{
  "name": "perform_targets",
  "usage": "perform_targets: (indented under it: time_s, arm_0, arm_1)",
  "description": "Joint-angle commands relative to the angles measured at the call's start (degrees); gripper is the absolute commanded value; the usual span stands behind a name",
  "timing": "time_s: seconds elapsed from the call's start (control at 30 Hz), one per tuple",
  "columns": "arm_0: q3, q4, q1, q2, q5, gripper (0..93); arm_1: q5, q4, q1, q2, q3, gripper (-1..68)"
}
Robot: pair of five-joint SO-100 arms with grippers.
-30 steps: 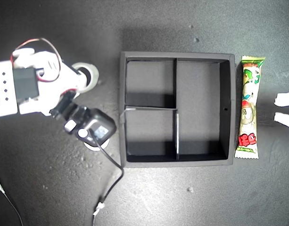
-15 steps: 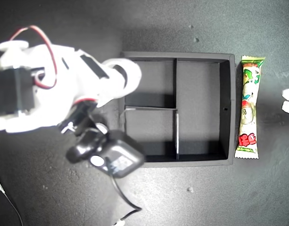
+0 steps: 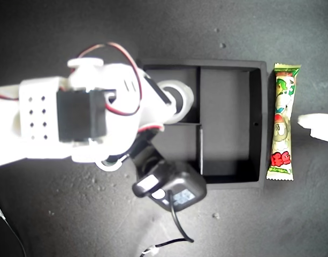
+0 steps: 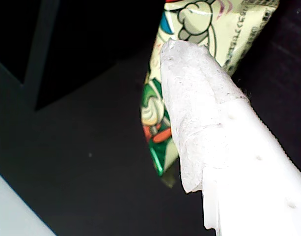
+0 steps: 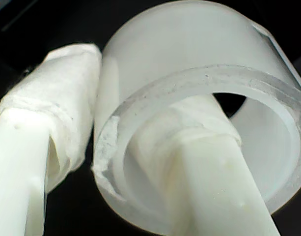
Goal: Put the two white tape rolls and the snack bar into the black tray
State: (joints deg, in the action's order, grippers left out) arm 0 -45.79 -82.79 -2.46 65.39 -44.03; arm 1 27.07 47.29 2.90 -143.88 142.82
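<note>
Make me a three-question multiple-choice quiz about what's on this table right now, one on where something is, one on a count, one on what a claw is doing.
1. Where does the snack bar lie?
A. Inside the long compartment
B. Outside the black tray, along its wall on the exterior view's right
C. On top of a tape roll

2. How many compartments does the tray have?
A. Three
B. Five
C. One

3. What is my second claw doing?
A. Hanging open with nothing in it
B. Pinching the snack bar
C. Gripping a white tape roll, one finger through its hole

Answers: 1 B, the bar lies on the dark surface beside the tray. 2 A, dividers make two small compartments and one long one. 3 C, the second wrist view shows the roll's wall between the fingers.
</note>
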Motion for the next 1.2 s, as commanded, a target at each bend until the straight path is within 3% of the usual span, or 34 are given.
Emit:
perform_targets:
  time_s: [0.0,0.1,0.2,0.33,0.57,0.7,0.8,0.9,0.97,1.03,1.17]
  arm_0:
    - [3.08,-0.26,0.44,0.53,0.26,0.1]
    - [3.60,-0.26,0.88,0.35,0.26,0.6]
    - [5.45,-2.37,1.14,-0.53,-0.09,11.0]
    - [8.35,-5.80,1.85,-1.67,-0.79,17.3]
    - [17.58,-12.48,2.29,-4.57,-0.88,16.8]
    - [36.21,-22.41,2.29,-11.51,-2.29,14.9]
    - [31.03,-22.32,2.72,-5.27,-4.75,14.7]
    - [22.41,-22.32,3.78,2.90,-7.91,14.1]
    - [16.79,-22.32,5.10,8.17,-10.37,13.6]
    - [12.22,-22.15,7.21,12.66,-12.66,13.3]
    - [5.27,-22.06,12.04,18.11,-16.00,13.2]
  arm_1:
    - [0.88,0.53,0.44,2.37,-3.43,23.1]
    - [0.79,0.70,0.79,9.93,-7.29,23.8]
    - [0.18,3.34,0.79,19.86,-13.45,25.0]
    - [-0.79,7.29,-0.35,27.07,-18.72,25.2]
    - [-2.02,9.67,-2.20,29.44,-19.95,24.2]
    - [-3.16,9.58,-2.29,42.54,-27.60,24.3]
    - [-3.60,9.58,-2.29,51.86,-32.96,23.8]
    - [-3.43,9.32,-2.29,58.36,-35.42,20.8]
    - [-2.81,8.09,-2.46,59.50,-34.80,12.5]
    - [-1.41,8.70,-2.90,59.33,-34.63,0.1]
    - [1.58,15.73,-4.22,58.45,-38.67,-0.2]
